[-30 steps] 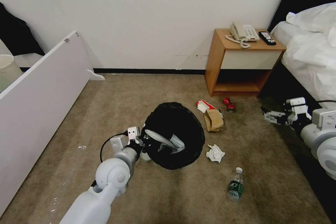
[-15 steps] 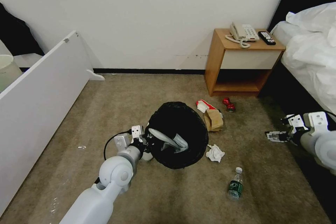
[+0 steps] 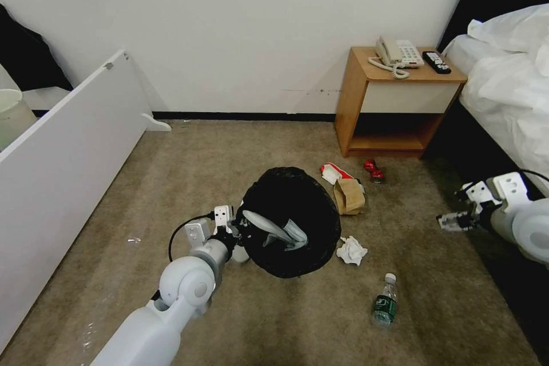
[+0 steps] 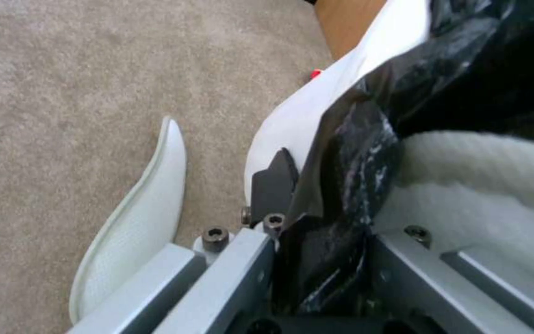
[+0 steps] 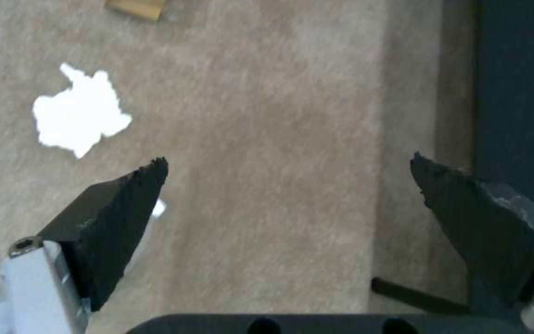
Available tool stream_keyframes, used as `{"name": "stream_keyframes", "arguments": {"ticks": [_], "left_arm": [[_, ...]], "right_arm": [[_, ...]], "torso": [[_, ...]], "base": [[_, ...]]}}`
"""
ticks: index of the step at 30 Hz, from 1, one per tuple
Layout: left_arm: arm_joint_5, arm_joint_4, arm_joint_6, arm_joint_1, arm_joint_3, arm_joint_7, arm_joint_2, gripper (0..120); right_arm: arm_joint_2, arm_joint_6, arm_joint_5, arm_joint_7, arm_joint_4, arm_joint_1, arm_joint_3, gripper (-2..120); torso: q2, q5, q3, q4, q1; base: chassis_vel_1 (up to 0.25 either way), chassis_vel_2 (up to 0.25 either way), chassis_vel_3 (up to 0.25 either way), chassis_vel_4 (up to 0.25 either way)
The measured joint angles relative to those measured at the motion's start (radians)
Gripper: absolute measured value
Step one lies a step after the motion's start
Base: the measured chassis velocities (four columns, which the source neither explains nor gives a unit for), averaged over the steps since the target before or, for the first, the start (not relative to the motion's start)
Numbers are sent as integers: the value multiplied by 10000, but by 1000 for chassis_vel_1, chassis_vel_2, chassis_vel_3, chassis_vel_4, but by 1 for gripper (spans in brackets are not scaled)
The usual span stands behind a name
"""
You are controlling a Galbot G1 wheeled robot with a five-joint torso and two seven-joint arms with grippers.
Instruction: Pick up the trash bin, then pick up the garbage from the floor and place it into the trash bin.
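Note:
The trash bin (image 3: pixel 289 206), white with a black bag, hangs tilted above the carpet. My left gripper (image 3: pixel 239 235) is shut on its left rim, pinching white wall (image 4: pixel 316 116) and bag between the fingers (image 4: pixel 274 178). White slippers (image 3: pixel 274 230) lie inside the bin. Garbage on the carpet right of the bin: a crumpled paper (image 3: pixel 351 250), a plastic bottle (image 3: pixel 386 300), a brown paper bag (image 3: pixel 349 195), a red-white packet (image 3: pixel 333 171) and a red can (image 3: pixel 373 170). My right gripper (image 3: pixel 452 221) hovers open over bare carpet, to the right of the crumpled paper (image 5: pixel 81 113).
A wooden nightstand (image 3: pixel 394 103) with a phone and remote stands at the back wall. The bed (image 3: pixel 509 86) and its dark base (image 5: pixel 520 93) border the right side. A white panel (image 3: pixel 63 166) leans along the left.
My right gripper has come down from beside the bed toward the carpet and nearer to me. The left gripper and bin have shifted slightly right.

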Motion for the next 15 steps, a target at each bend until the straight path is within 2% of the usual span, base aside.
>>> {"name": "stream_keyframes", "arguments": {"ticks": [7, 10, 11, 13, 14, 15], "left_arm": [[52, 31, -40, 69, -60, 39, 12, 0], [106, 73, -63, 124, -72, 60, 14, 0], [106, 73, -63, 124, -72, 60, 14, 0], [171, 95, -63, 197, -94, 71, 14, 0], [171, 95, -63, 197, -94, 71, 14, 0], [188, 101, -64, 218, -107, 74, 15, 0]], "right_arm": [[741, 341, 203, -431, 129, 109, -360, 100], [2016, 598, 467, -371, 168, 616, -894, 100], [2016, 598, 467, -371, 168, 616, -894, 100], [3272, 767, 166, -345, -2, 1069, -1325, 100], [3272, 767, 166, -345, -2, 1069, -1325, 100], [3739, 816, -10, -346, -97, 1253, -1532, 100]], "torso": [[0, -1, 0, 1, 0], [0, -2, 0, 0, 0], [0, -2, 0, 0, 0], [0, 0, 0, -1, 0], [0, 0, 0, -1, 0], [0, 0, 0, -2, 0]], "base": [[0, 0, 0, 0], [0, 0, 0, 0], [0, 0, 0, 0], [0, 0, 0, 0], [0, 0, 0, 0], [0, 0, 0, 0]]}}
